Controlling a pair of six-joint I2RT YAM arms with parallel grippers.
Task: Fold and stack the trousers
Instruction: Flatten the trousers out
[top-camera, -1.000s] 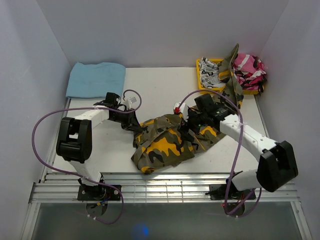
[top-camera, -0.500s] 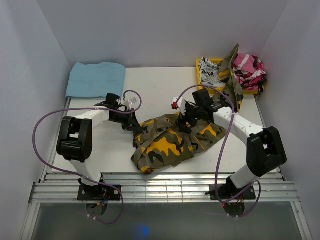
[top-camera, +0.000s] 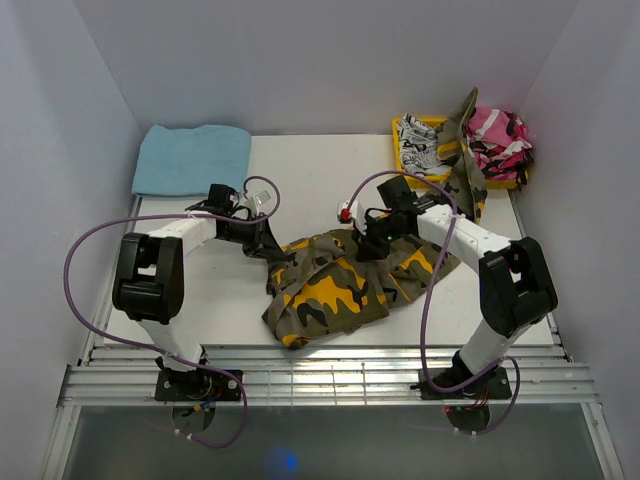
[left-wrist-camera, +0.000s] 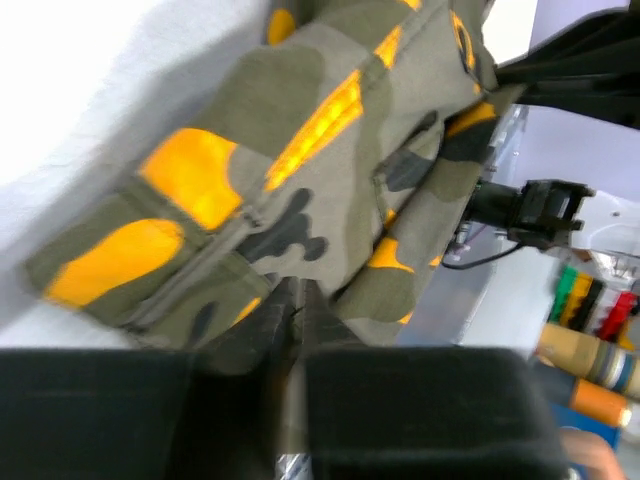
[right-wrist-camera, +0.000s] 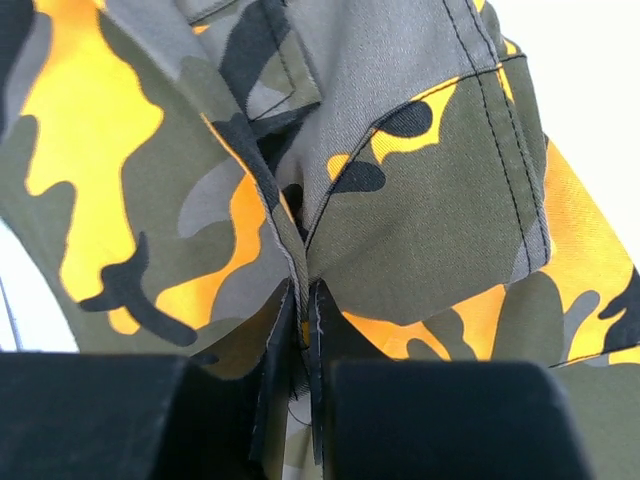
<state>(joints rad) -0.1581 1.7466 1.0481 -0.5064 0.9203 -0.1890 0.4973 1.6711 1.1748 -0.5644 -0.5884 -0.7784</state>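
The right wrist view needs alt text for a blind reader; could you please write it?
The right gripper pinches a raised fold of olive, orange-yellow and black camouflage trousers, which fill nearly the whole frame. White table shows at the upper right.

The trousers (top-camera: 330, 285) are matt woven cloth with stitched seams.

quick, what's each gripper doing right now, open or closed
left gripper: shut, pinching a fold of the camouflage trousers
right gripper: shut, pinching a fold of the same trousers
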